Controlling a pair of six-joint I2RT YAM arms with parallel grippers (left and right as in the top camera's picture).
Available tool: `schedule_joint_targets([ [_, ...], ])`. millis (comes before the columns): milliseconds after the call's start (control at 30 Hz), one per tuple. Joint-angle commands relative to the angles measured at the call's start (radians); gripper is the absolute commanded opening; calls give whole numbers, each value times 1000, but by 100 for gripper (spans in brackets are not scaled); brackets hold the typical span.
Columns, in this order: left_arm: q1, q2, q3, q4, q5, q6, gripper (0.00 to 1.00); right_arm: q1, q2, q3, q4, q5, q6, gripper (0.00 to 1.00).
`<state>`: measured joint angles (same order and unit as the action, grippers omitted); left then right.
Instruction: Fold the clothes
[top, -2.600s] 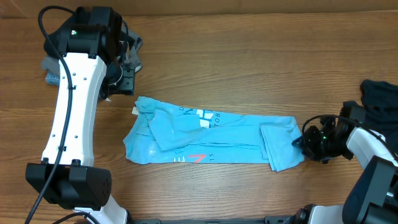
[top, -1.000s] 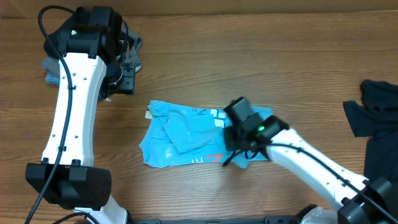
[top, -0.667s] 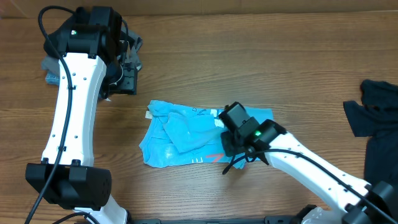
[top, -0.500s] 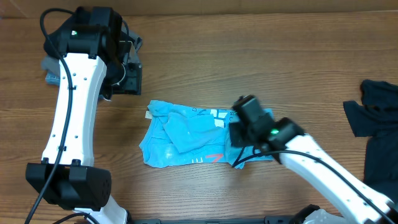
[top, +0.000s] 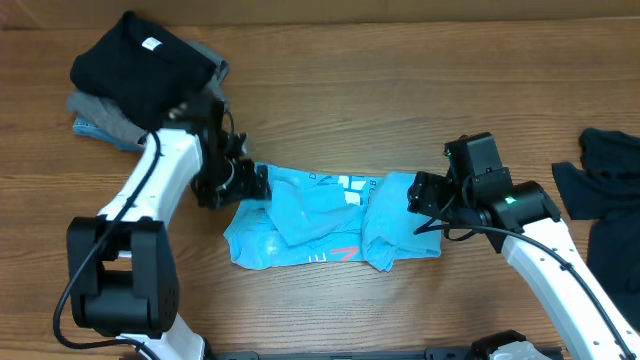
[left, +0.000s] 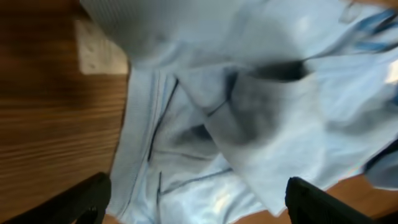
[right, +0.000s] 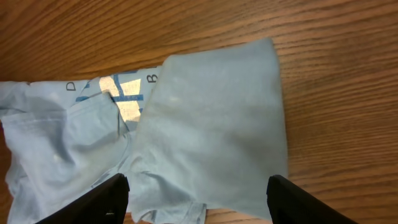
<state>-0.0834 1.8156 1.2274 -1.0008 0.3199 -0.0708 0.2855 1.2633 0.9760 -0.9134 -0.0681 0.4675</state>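
A light blue short-sleeved fabric T-shirt with white printed lettering (top: 310, 215) is lying folded into a rumpled band at the middle of the brown wooden table (top: 400, 90), its right end doubled over as a smooth flap (right: 217, 118). The left claw (top: 248, 184) is hovering at the shirt's left edge, fingers (left: 87, 198) spread wide and pinching nothing (that wrist view is blurred, so contact with the cloth is hard to judge). The right claw (top: 422, 194) is hanging at the shirt's right end, likewise spread and empty. A dark navy garment (top: 600, 190) is lying crumpled at the table's right edge.
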Motion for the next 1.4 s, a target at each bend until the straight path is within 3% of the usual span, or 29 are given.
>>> schedule_joint_targets([
  [0,-4,-5,-95,73,40,26,92,-6,-11,20,1,-24,4,74],
  [267,-61,-3,-230,237,48,23,92,-6,-11,20,2,-24,4,75],
  [367,-108,-3,-249,264,40,22,85,-6,-11,20,3,-24,4,75],
  [467,-142,-3,-252,265,-10,-5,66,-6,-11,20,2,-24,4,74],
  [600,-152,-3,-251,250,-42,-25,9,-6,-11,20,-2,-23,4,74],
  [633,-144,-3,-245,232,-46,-35,4,-6,-11,20,-2,-23,4,73],
  [800,-60,-14,-109,4,-133,-53,4,-6,-11,20,-2,-20,4,73],
  [1000,19,-45,265,-309,-179,-49,4,-6,-11,20,-1,-20,5,73],
  [1133,-40,-45,410,-330,-114,-50,4,-6,-11,20,-1,-20,5,73],
  [1367,-199,-22,386,-278,-121,-113,4,-6,-11,20,-5,-20,4,73],
])
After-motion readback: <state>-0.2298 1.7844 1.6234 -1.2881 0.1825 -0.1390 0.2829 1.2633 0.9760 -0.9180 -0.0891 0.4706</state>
